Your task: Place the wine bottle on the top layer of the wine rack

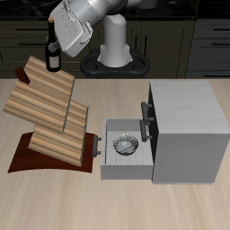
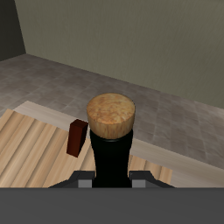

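Above the rack's top layer (image 1: 40, 85), the hand (image 1: 56, 47) grips the bottle (image 1: 52, 56); lower slowly, tilting it to lie along the slats.

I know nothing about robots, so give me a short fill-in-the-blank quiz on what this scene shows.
1. The gripper is holding the wine ____.
2. The wine bottle is closed with a ____ stopper.
3. The small metal bowl sits in the cabinet's open ____.
4. The top layer of the wine rack is made of ____ slats.

Missing words: bottle; cork; drawer; wooden
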You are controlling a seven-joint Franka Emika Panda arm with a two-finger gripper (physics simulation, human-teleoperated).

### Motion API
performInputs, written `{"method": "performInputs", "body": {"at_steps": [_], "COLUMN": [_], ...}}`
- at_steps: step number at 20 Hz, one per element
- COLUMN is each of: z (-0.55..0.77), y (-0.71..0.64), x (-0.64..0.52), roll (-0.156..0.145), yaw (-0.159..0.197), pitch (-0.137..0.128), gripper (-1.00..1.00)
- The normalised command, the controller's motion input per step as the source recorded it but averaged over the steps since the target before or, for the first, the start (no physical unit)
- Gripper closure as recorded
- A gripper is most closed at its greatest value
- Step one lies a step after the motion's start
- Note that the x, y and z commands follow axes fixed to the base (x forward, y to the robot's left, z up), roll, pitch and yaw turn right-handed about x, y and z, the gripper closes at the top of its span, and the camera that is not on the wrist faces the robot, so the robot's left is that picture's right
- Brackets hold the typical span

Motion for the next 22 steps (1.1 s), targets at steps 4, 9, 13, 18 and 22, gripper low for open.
{"method": "performInputs", "body": {"at_steps": [4, 9, 13, 18, 22], "z": [-0.07, -0.31, -0.41, -0.17, -0.09], "y": [-0.17, -0.44, -0.02, 0.11, 0.02], "x": [-0.04, 0.10, 0.28, -0.02, 0.00], "roll": [-0.101, -0.254, -0.154, -0.017, -0.006], "yaw": [-0.084, -0.280, -0.036, 0.020, 0.007], "pitch": [0.042, 0.193, 0.257, 0.024, 0.026], "gripper": [1.00, 1.00, 1.00, 1.00, 1.00]}}
